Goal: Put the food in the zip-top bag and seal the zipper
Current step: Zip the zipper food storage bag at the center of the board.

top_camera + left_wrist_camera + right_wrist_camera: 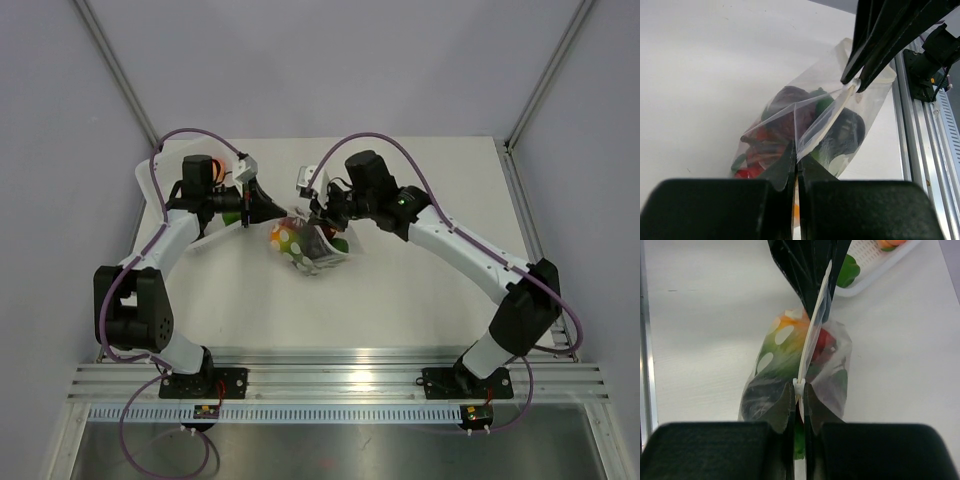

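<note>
The zip-top bag (306, 248) hangs between both grippers just above the table, with the food (285, 238) inside: orange, green, red and dark purple pieces. My left gripper (272, 212) is shut on one end of the bag's mouth, as the left wrist view (796, 156) shows. My right gripper (318, 222) is shut on the white slider partway along the zipper (815, 325), seen between its jaws in the right wrist view (799, 386). The strip runs taut and edge-on from one gripper to the other. The bag (805, 125) bulges below it.
A white rectangular tray (875, 266) lies on the table behind the left gripper, with a green piece (848, 270) and an orange piece (890, 243) in it. Aluminium rails (920, 130) run along the table's near edge.
</note>
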Controlling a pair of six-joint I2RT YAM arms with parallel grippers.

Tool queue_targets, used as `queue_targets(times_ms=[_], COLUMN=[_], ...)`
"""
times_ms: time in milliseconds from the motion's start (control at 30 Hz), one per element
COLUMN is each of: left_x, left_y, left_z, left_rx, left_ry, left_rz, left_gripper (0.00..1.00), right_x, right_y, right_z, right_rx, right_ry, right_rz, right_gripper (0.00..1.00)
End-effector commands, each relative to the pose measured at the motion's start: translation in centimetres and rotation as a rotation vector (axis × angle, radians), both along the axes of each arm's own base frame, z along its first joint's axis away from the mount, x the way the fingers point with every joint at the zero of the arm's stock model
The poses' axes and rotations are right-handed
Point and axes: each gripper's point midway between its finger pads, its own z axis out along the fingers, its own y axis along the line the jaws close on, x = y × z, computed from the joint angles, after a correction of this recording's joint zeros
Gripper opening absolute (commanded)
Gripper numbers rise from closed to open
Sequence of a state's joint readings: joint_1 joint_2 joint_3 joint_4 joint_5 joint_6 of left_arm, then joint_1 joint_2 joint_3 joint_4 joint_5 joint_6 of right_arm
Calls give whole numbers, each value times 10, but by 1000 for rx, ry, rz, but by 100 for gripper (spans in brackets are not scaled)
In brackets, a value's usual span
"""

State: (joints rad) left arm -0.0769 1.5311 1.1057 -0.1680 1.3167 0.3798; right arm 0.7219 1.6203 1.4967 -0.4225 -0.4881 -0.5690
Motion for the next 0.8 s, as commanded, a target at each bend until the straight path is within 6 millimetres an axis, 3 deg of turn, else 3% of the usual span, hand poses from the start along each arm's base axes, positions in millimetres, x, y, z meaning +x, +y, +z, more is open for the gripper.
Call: queue_targets(times_ms=[0, 33, 100, 133, 200, 333, 600, 767], left_x=[18, 18, 22, 22, 27, 30, 32, 37], left_y=[11, 11, 12, 12, 14, 17, 24, 25], left_z=[21, 21, 22, 22, 23, 26, 30, 31], left_rx=[14, 9, 7, 4, 9, 20, 27, 23], left_ry=[-140, -128, -147, -138, -144, -177, -199, -207], left_rz=[77, 86, 101, 105, 131, 162, 204, 227], left_gripper=[0, 0, 0, 0, 0, 0, 0, 0], right_x=[-13, -16, -22, -24, -29, -40, -56, -70], right_y=[-28, -35, -47, -54, -66, -90, -113, -127], right_z=[24, 10, 10, -2, -2, -26, -20, -27], right_rx=[18, -9, -12, -34, -32, -58, -15, -22], right_ry=[-43, -24, -28, -7, -12, 12, 23, 55], right_rz=[-81, -100, -127, -148, -182, -240, -323, -357], right_gripper=[0, 0, 0, 0, 0, 0, 0, 0])
